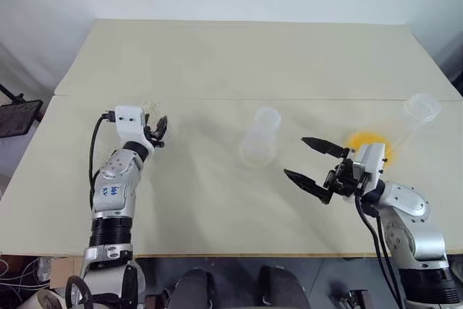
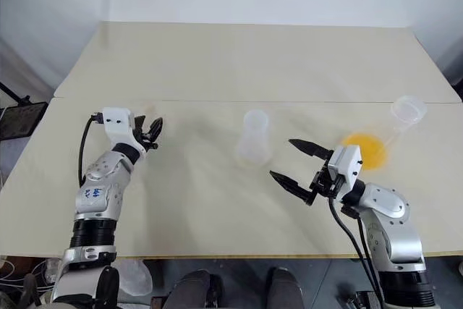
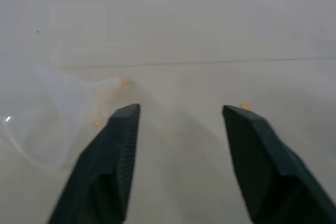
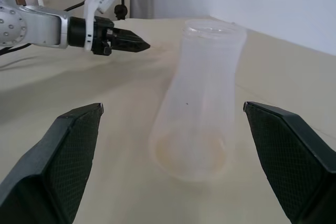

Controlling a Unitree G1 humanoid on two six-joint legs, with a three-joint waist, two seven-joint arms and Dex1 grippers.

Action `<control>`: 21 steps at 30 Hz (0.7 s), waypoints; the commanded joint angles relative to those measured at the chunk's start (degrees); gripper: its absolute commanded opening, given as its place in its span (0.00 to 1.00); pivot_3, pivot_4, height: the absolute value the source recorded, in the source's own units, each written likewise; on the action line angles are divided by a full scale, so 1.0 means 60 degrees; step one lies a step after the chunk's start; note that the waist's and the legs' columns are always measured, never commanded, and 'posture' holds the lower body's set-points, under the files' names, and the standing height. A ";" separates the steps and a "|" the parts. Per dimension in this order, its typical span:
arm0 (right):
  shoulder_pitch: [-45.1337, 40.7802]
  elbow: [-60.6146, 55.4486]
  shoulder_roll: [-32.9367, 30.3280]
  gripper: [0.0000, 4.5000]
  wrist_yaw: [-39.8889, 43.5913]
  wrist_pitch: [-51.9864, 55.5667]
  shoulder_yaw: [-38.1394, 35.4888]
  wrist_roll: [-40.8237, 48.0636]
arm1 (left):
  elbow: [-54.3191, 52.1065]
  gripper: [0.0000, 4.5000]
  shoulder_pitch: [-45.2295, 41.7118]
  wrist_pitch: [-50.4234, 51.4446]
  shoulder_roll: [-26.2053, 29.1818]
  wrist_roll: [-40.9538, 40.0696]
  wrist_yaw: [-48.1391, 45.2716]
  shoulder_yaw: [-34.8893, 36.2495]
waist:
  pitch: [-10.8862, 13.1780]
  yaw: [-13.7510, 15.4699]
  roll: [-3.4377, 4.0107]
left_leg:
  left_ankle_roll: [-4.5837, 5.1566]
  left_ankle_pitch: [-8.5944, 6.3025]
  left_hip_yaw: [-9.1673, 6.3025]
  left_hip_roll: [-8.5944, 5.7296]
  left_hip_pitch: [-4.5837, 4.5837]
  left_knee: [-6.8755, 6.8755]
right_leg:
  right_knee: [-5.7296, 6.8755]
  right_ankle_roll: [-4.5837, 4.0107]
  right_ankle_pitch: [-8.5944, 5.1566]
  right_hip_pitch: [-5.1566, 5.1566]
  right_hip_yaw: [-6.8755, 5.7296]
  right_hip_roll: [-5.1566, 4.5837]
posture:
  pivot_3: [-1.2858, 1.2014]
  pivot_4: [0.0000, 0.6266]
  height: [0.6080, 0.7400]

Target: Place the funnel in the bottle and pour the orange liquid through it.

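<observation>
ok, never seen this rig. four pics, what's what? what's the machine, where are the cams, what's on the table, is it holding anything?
It is a two-armed humanoid robot; each arm ends in a gripper with two black fingers. The two wide pictures come from a stereo camera on its head, looking down over a beige table. The other two come from cameras on the wrists, looking along each gripper's fingers.

On the table: a hazy flask-shaped bottle near the middle, standing upright. Far right stands a clearer flask with orange liquid at its base. A see-through funnel lies beside the left gripper's fingers.

The left gripper sits at the funnel with a gap between its fingers; whether it touches it yet is unclear. The right gripper is wide open, facing the bottle, holding nothing.
</observation>
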 commanded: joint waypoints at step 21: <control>-0.0301 -0.0018 0.0019 1.00 0.0136 -0.0196 -0.0023 0.0019 | -0.1223 1.00 0.0599 -0.0201 -0.0281 0.0145 0.0221 -0.0229 | 0.0000 0.0016 0.0000 | 0.0000 0.0001 -0.0001 -0.0001 0.0002 0.0009 | -0.0002 0.0000 0.0000 0.0008 0.0002 -0.0003 | 0.52 0.24 1.00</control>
